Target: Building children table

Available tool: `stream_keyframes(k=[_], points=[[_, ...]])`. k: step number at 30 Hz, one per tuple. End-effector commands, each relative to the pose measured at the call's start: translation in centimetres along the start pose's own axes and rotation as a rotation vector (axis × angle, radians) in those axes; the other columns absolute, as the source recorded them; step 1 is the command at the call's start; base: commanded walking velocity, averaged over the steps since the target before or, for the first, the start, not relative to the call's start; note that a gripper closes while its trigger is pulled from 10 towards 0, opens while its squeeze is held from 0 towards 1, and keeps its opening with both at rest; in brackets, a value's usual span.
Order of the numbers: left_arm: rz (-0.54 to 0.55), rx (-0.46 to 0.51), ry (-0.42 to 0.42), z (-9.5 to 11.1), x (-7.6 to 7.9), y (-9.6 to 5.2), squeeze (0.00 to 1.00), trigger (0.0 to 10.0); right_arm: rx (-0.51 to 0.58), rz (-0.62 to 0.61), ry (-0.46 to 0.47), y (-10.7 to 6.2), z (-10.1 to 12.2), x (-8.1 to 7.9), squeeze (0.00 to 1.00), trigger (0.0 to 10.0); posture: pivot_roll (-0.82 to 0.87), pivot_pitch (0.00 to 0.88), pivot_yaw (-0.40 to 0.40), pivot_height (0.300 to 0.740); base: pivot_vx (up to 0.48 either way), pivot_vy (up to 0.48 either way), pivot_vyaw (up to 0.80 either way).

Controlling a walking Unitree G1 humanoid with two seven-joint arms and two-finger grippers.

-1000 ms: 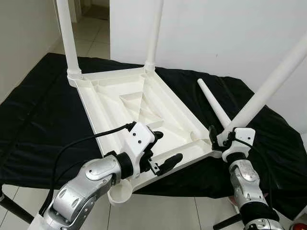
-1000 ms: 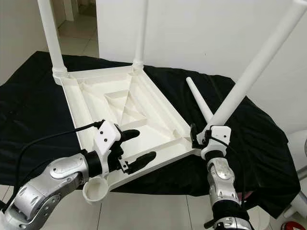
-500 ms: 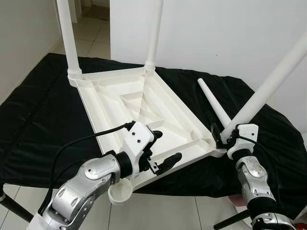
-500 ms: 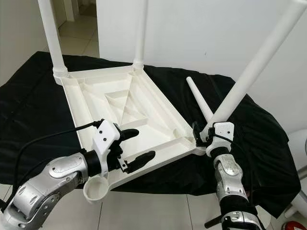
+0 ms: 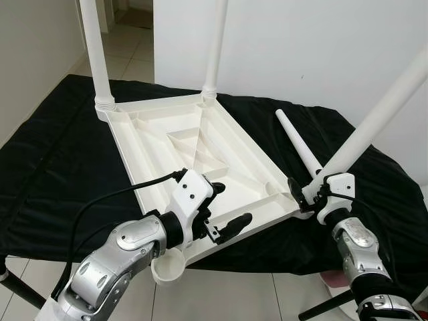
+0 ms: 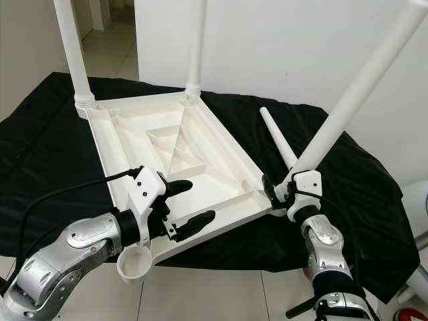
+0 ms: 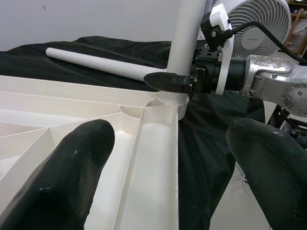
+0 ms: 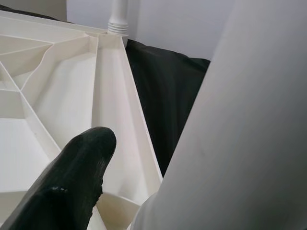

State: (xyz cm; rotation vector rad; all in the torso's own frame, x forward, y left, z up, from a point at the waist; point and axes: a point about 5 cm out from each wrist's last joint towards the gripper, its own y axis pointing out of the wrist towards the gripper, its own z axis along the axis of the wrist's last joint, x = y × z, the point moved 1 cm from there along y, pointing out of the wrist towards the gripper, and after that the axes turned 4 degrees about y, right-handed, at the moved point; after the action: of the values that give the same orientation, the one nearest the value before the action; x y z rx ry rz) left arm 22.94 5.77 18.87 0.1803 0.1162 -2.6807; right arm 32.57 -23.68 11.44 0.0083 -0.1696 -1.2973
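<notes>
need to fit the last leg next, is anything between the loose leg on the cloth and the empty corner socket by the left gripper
Nothing visible blocks it. The loose leg lies free on the black cloth; the empty socket is open, beside the left gripper.

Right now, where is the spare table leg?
The loose leg lies on the black cloth, right of the upturned tabletop, just behind the right gripper.

Two upright legs [image 5: 93,53] – tops cropped, slanted leg [image 5: 384,114] – likewise
</notes>
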Motion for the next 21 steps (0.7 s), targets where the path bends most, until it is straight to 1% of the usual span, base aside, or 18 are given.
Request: stream_keyframes(k=[1,5,6,7,8,21], points=[[-0.046,0.003,0.009,0.33,0.32,-0.03,0.0,10.0,-0.018,0.032,-0.002,-0.02,-0.27,-0.11,0.0,10.0,0.07,0.0,-0.093,0.74,0.0,0.0,0.0],[-0.049,0.002,0.01,0.33,0.32,-0.07,0.0,10.0,-0.027,0.025,0.006,0.05,-0.41,0.1,0.0,10.0,0.07,0.0,-0.091,0.74,0.0,0.0,0.0],[-0.049,0.002,0.01,0.33,0.31,-0.07,0.0,10.0,-0.038,0.014,0.019,0.08,-0.6,0.24,0.0,4.3,0.07,0.0,-0.09,0.74,0.0,0.0,0.0],[-0.049,0.002,0.01,0.33,0.31,-0.07,0.0,10.0,-0.046,0.007,0.028,0.1,-0.73,0.33,0.0,4.3,0.07,0.0,-0.09,0.74,0.0,0.0,0.0],[-0.05,0.002,0.01,0.35,0.31,-0.07,0.0,10.0,-0.053,0.004,0.044,0.12,-0.87,0.35,0.0,0.0,0.08,0.0,-0.091,0.74,0.0,0.0,0.0],[-0.054,0.0,0.009,0.41,0.31,-0.12,0.0,10.0,-0.074,0.024,0.065,0.25,-1.09,0.47,0.0,0.0,0.07,0.0,-0.087,0.74,0.0,0.0,0.0]])
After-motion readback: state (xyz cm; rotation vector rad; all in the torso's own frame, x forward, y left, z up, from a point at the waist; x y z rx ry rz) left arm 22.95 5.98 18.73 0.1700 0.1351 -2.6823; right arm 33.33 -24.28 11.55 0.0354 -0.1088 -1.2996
